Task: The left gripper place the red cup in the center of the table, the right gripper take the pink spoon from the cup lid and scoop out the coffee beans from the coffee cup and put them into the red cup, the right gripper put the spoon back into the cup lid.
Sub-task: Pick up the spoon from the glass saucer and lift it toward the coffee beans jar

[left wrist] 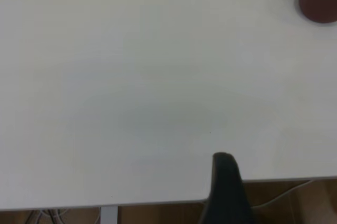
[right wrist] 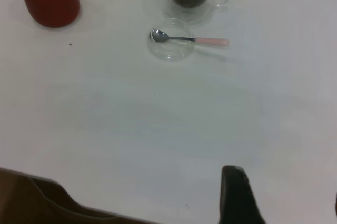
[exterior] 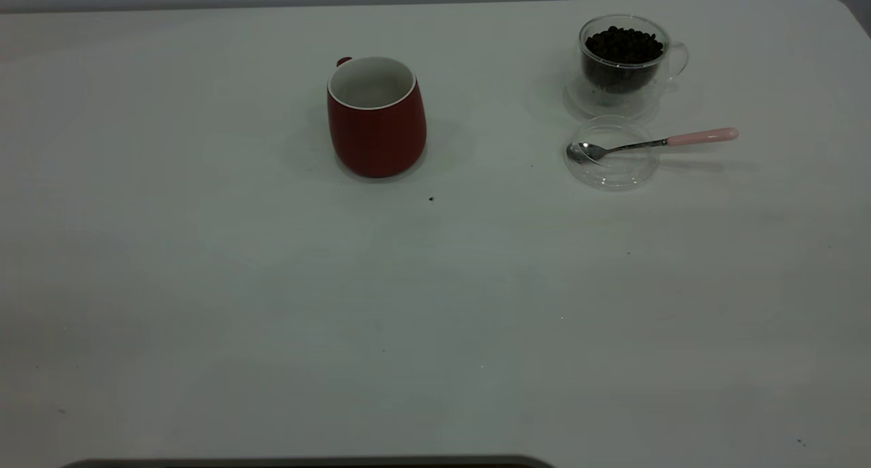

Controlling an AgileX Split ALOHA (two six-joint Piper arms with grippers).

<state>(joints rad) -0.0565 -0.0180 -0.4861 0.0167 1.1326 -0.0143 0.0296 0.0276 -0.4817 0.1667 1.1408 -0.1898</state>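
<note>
Nothing is started: the red cup (exterior: 376,118) stands at eleven o'clock of the table (exterior: 272,318), spoon on the lid at two, so the left gripper (left wrist: 225,192), its jaws open, must first reach it.

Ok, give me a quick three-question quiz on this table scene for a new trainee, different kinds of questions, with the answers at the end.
1. True or false: the pink spoon lies with its bowl in the cup lid and its handle sticking out over the table.
2. Multiple choice: where are the coffee beans? A) in the red cup B) in the coffee cup C) scattered in the lid
3. Short answer: in the exterior view, is anything visible inside the red cup?

Key
1. True.
2. B.
3. No, only its white inside shows.
</note>
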